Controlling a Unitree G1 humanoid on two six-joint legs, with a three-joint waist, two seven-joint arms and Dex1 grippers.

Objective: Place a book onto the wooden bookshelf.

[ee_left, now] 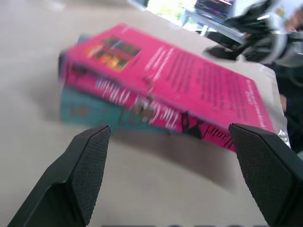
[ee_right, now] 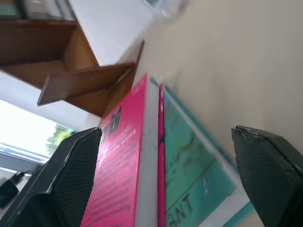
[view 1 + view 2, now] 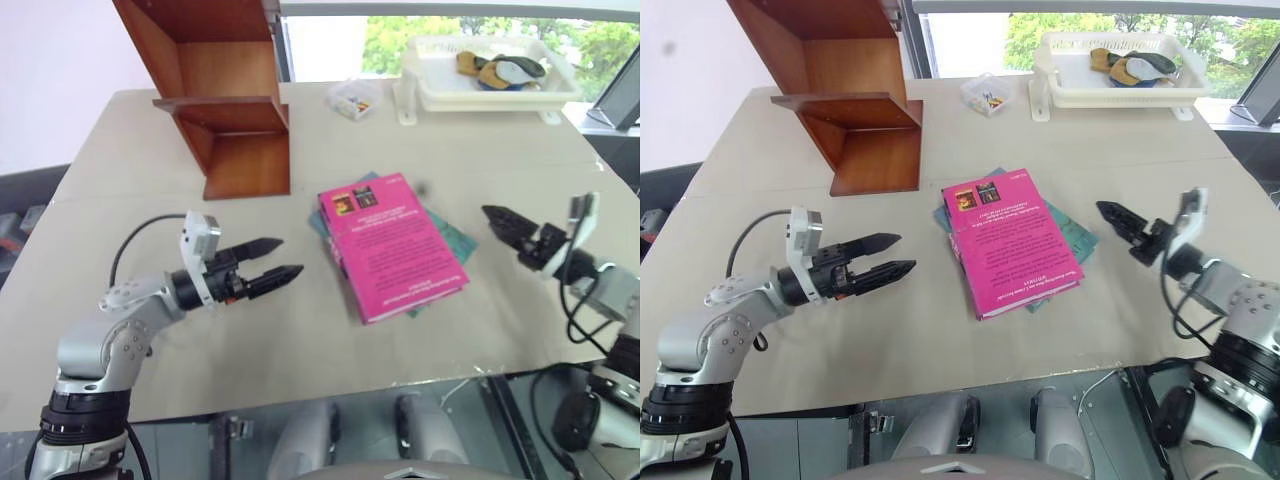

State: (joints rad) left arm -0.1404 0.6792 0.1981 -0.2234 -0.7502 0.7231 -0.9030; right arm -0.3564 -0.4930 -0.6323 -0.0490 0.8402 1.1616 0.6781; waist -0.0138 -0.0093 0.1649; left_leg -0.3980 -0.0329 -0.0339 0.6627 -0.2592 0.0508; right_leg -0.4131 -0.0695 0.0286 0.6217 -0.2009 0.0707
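Observation:
The thick pink book [image 3: 390, 245] lies flat at the middle of the table on top of a thinner teal book [image 3: 452, 240]. The wooden bookshelf [image 3: 225, 100] stands at the table's far left, its shelf board bare. My left gripper [image 3: 285, 258] hovers open just left of the book, pointing at its spine; in the left wrist view the book [image 1: 189, 85] sits ahead between the spread fingers [image 1: 90, 156]. My right gripper [image 3: 497, 217] is open to the right of the book, apart from it, pointing toward it. Neither gripper holds anything.
A white plastic tray [image 3: 425, 95] with several small items stands at the back right. A small clear box [image 3: 352, 98] sits between the tray and the bookshelf. The table's front edge [image 3: 300, 395] runs just below both arms.

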